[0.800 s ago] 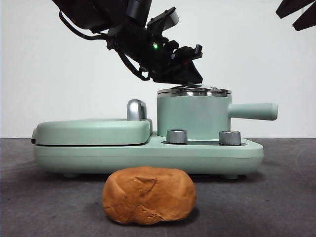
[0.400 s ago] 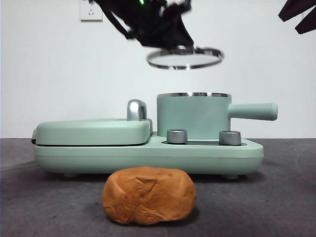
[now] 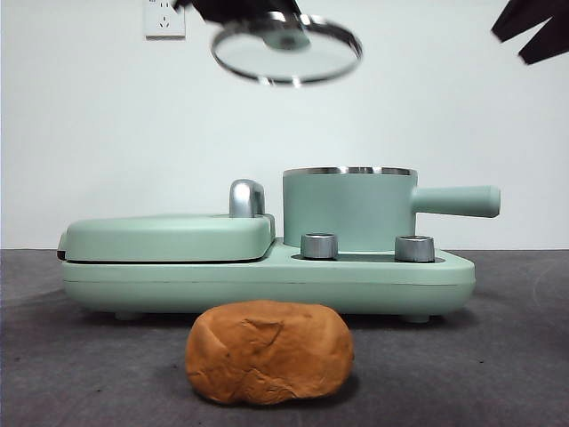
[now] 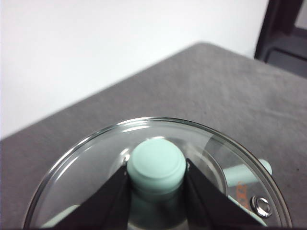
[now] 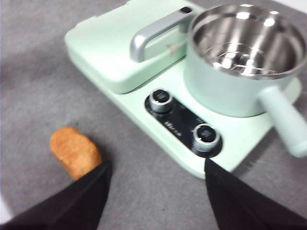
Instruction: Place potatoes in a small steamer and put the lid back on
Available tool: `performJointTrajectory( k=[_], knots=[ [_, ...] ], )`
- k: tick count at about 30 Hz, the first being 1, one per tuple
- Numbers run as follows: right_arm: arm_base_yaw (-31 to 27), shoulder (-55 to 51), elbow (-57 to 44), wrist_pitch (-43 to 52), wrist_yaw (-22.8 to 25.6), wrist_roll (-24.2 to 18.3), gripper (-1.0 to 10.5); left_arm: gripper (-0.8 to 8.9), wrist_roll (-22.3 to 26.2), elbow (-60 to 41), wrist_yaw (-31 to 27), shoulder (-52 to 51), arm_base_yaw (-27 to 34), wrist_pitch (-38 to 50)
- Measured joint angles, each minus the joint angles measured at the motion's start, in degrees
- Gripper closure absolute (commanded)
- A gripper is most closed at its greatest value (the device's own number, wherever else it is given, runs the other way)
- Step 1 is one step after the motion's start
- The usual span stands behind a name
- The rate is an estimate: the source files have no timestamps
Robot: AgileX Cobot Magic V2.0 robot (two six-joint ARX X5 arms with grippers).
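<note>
The orange-brown bread (image 3: 269, 352) lies on the grey table in front of the appliance; it also shows in the right wrist view (image 5: 75, 152). The small mint-green steamer (image 3: 348, 209) stands uncovered, its steel inside empty (image 5: 240, 52), its handle pointing right. My left gripper (image 4: 156, 179) is shut on the mint-green knob of the glass lid (image 4: 86, 163). It holds the lid (image 3: 286, 52) tilted, high above and left of the pot. My right gripper (image 5: 154, 167) is open and empty, high above the table; it shows as a black tip at the top right of the front view (image 3: 533, 31).
The pot sits on a mint-green appliance base (image 3: 267, 277) with a flat griddle cover (image 3: 169, 236), a steel handle (image 3: 246, 197) and two steel dials (image 3: 319, 245) (image 3: 413, 248). A white wall with a socket (image 3: 164, 18) stands behind.
My left gripper has lifted the lid off the pot, then carried it higher and to the left, tilting it. The pot now stands uncovered. The bread and right arm have stayed put.
</note>
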Motion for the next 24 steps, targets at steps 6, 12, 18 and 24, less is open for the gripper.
performJointTrajectory(
  k=[6, 12, 18, 24],
  knots=[
    [5.4, 6.03, 0.0, 0.17, -0.2, -1.77, 6.0, 7.99, -0.44, -7.54, -1.46, -7.02, 0.35, -0.76],
    [12.83, 13.49, 0.0, 4.13, -0.22, -4.37, 6.0, 7.99, -1.55, -17.33, -2.89, -12.79, 0.42, -2.29],
    [18.49, 22.18, 0.0, 9.35, -0.22, -6.67, 6.0, 7.99, -2.16, -19.04, -2.89, -18.45, 0.42, -2.16],
    [21.97, 31.21, 0.0, 13.68, -0.2, -8.39, 6.0, 7.99, -2.16, -19.04, -2.89, -19.82, 0.42, -2.16]
  ],
)
